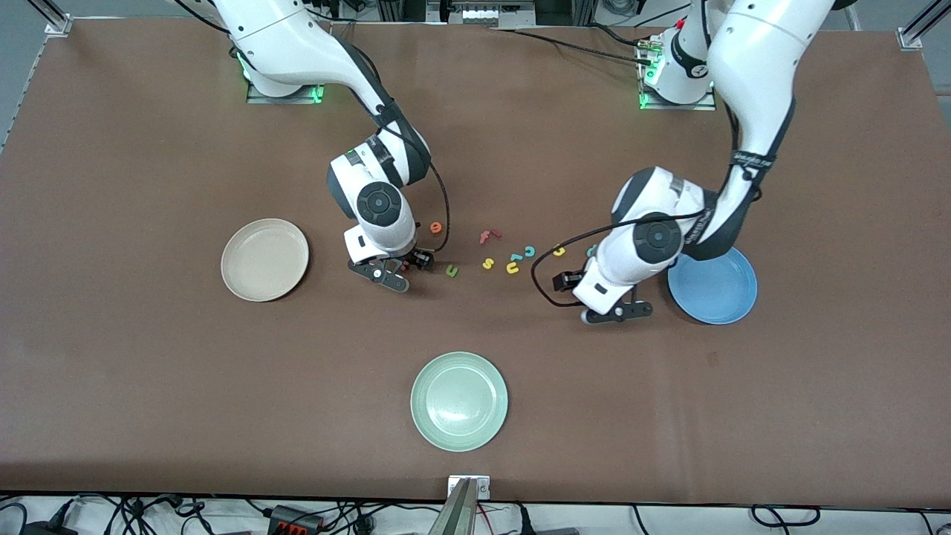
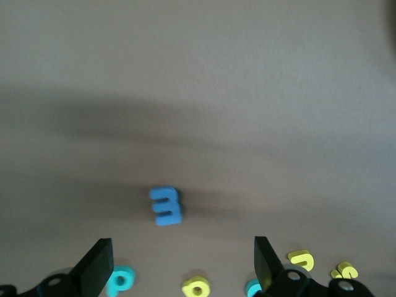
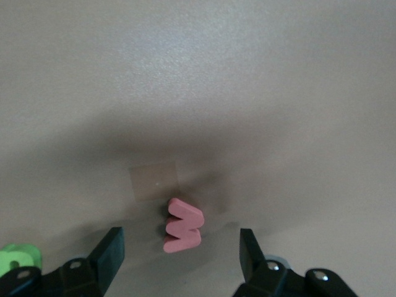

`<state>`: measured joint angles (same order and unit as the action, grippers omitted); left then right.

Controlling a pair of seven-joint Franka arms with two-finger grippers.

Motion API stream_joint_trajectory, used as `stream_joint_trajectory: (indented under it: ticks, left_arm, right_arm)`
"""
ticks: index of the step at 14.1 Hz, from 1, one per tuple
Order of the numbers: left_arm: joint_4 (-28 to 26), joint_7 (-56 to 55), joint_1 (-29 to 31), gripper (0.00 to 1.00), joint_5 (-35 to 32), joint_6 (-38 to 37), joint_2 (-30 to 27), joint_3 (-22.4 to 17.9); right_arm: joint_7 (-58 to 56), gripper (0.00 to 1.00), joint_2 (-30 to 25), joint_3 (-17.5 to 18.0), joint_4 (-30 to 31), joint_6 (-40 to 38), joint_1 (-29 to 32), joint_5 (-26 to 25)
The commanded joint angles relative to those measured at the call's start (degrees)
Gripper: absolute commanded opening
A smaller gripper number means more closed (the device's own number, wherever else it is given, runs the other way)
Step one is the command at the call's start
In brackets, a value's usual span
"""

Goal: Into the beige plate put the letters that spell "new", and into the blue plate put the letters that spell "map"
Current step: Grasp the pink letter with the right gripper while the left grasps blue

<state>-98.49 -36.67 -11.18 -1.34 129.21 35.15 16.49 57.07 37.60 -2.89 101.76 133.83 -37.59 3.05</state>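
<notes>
Both pincers gaped wide when I looked: the right pincer (image 3: 179,253) straddled the pink "w" (image 3: 182,225) on the tabletop (image 1: 148,386), the left pincer (image 2: 179,266) hovered by the blue "m" (image 2: 166,205). My arms hid both letters from the front camera; the beige plate (image 1: 264,259) lay unobstructed.

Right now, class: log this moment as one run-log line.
left gripper: open above blue foam "m" | right gripper: open around pink foam "w" | plates: no letters

We can't see the pink "w" (image 3: 183,224) or blue "m" (image 2: 166,206) from the front, the arms cover them. The green "n" (image 3: 17,257) is cut by the right wrist frame's lower left edge. The left wrist view's pretty sharp.
</notes>
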Motion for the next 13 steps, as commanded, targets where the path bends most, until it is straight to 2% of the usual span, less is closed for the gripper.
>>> stream_joint_trajectory:
  ticks: [1,6,7,11,13]
  left_arm:
    - [-1.3,-2.2,-0.4,0.97,-2.0,1.0,0.2,-0.5]
    - [-1.7,-3.9,-0.2,0.92,-8.1,1.8,3.0,-0.6]
    - [-1.8,-4.0,0.3,0.88,-8.2,3.1,3.3,-0.4]
    - [-1.7,-6.4,-0.2,0.68,-8.1,4.6,4.6,-0.5]
    - [-1.7,-6.4,-0.2,0.6,-8.1,5.4,5.2,-0.5]
  right_arm:
    - [0.9,0.78,0.6,-0.2,-0.6,0.1,0.1,3.9]
    - [0.7,0.65,1.0,-0.2,-0.9,0.4,0.6,4.9]
    - [0.7,0.6,1.0,-0.2,-0.9,0.4,0.5,4.9]
    - [0.6,0.51,1.4,-0.3,-0.9,1.1,0.4,4.9]
    - [0.6,0.39,1.4,-0.3,-0.9,1.1,0.5,4.9]
